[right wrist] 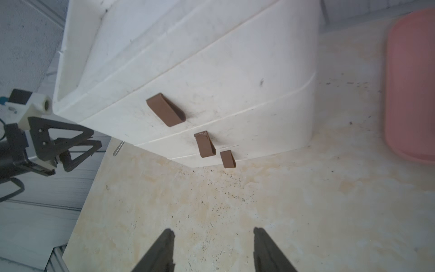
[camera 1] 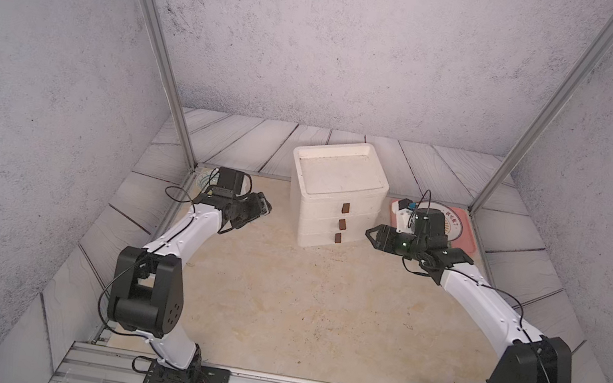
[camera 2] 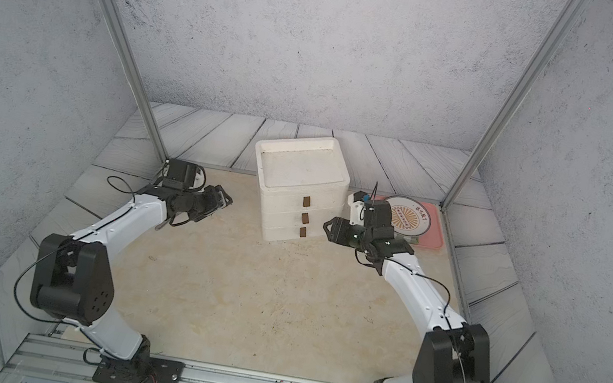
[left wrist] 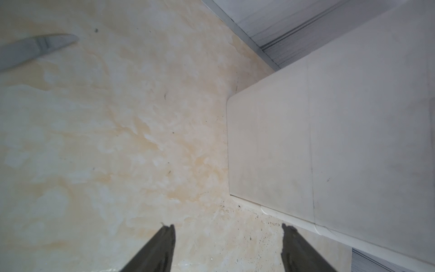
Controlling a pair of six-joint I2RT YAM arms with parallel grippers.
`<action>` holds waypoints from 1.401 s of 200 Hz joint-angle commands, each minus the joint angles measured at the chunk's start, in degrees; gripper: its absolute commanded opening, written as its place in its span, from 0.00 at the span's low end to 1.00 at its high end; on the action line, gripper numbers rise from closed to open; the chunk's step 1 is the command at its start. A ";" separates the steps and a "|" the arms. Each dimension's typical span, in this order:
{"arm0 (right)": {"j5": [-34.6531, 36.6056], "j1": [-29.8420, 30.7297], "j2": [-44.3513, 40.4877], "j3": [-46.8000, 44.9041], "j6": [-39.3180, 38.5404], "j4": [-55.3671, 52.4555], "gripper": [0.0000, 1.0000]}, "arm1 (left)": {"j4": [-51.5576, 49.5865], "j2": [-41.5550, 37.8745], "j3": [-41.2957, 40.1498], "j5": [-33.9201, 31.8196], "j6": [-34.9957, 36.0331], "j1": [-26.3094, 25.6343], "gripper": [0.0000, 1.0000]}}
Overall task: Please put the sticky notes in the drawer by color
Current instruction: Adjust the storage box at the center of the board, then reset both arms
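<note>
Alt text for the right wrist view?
White three-drawer chest with brown tab handles, all drawers shut. The right gripper hangs open and empty over the beige tabletop facing it; a pink tray and the left gripper flank the chest.

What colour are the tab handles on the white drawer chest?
Brown. The tab handles on the drawer show best in the right wrist view.

Matt white plastic drawer [camera 1: 320, 214], smooth marbled tabletop [camera 1: 298, 305], matt pink plastic tray [right wrist: 414, 94]
</note>
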 commanded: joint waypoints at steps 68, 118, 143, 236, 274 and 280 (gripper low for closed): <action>-4.67 -11.60 24.17 18.59 9.57 3.03 0.58 | -1.17 -8.79 -8.04 -4.64 1.80 -0.25 0.77; -15.00 -10.56 39.43 33.38 8.85 2.14 0.56 | 1.73 -15.05 -14.07 -9.23 1.76 0.96 0.79; -18.12 -9.00 40.01 32.02 8.40 4.33 0.56 | 1.38 -15.17 -14.08 -8.64 1.80 1.23 0.79; -15.08 -4.33 30.66 19.91 4.02 5.55 0.56 | 0.96 -14.10 -14.09 -8.27 2.58 1.74 0.79; -3.04 -4.43 21.76 15.63 -4.17 -4.36 0.59 | 0.31 -16.25 -14.72 -14.98 6.46 2.39 0.79; -1.14 -4.51 19.59 14.24 -5.29 -5.45 0.60 | 0.48 -16.80 -15.15 -17.05 7.92 2.48 0.79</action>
